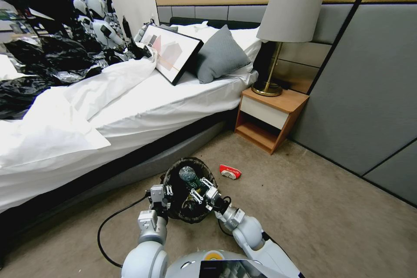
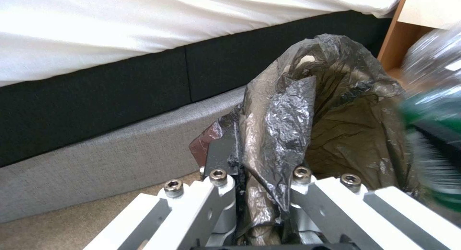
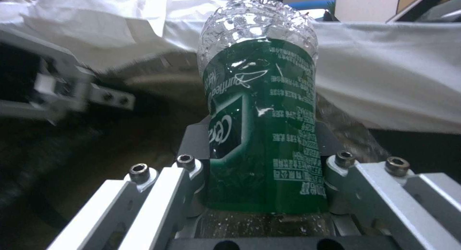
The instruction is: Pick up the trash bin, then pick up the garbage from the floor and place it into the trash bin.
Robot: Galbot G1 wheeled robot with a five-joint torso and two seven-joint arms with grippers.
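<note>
I have the trash bin held off the carpet beside the bed, my left claw pinching its rim and the crinkled black bag, so the mouth tips open toward the other arm. My right claw is clamped on a clear bottle with a green label, poised over that mouth for dropping. A red-white packet lies on the floor nearby.

Head view: high, facing forward and down over beige carpet beside white-sheeted bed. Left wrist view: low, close, facing bed's dark base across crinkled black bin liner. Right wrist view: very close behind clear green-labelled plastic bottle. All share bin liner, bed.
</note>
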